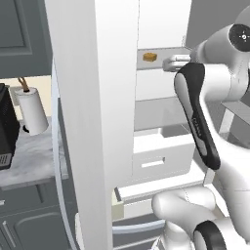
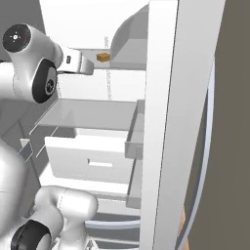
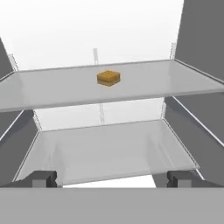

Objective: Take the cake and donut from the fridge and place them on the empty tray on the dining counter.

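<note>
The cake [image 3: 108, 78], a small tan-brown square piece, lies on the upper glass shelf [image 3: 144, 85] of the open fridge [image 1: 93, 122]. It also shows as a small tan block in the left base view, cake [image 1: 150, 57], and in the right base view, cake [image 2: 103, 57]. My gripper [image 3: 112, 178] is open and empty. It points into the fridge, level with the upper shelf, short of the cake. The hand [image 1: 175, 63] reaches in from the right, a little apart from the cake. The donut, the tray and the dining counter are out of view.
An open fridge door [image 2: 171, 122] stands close on the right and another door edge on the left. White drawers [image 1: 161, 161] sit below the shelves. A paper towel roll [image 1: 31, 110] and a black appliance [image 1: 7, 127] stand on the wall counter [image 1: 29, 166].
</note>
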Motion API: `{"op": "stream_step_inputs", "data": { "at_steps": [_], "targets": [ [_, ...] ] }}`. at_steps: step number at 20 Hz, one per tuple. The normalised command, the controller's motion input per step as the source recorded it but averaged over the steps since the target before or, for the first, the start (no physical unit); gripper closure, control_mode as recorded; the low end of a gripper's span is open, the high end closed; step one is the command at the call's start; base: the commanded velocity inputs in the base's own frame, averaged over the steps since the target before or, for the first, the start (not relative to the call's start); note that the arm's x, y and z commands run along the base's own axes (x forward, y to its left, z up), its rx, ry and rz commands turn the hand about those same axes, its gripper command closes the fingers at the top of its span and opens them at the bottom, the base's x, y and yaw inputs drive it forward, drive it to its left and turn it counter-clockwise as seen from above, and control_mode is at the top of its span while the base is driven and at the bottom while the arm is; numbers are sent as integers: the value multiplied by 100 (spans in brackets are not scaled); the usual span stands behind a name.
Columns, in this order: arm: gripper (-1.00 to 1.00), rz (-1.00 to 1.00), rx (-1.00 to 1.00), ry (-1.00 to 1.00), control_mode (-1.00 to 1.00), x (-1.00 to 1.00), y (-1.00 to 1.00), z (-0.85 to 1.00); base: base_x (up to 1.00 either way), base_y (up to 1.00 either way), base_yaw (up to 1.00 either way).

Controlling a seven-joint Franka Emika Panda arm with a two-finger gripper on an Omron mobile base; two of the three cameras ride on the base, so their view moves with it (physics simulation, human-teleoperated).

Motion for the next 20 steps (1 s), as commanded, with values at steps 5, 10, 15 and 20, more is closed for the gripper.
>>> {"op": "stream_step_inputs", "data": {
  "at_steps": [5, 10, 15, 20],
  "targets": [
    [-100, 3, -4, 15, -100, 43, 0, 5, 0, 0, 0],
    [-100, 6, -7, -3, -100, 60, 0, -24, 0, 0, 0],
    [-100, 6, -7, -8, -100, 55, -1, -40, 0, 0, 0],
    [-100, 5, 0, -5, -100, 62, -9, -15, 0, 0, 0]
  ]
}}
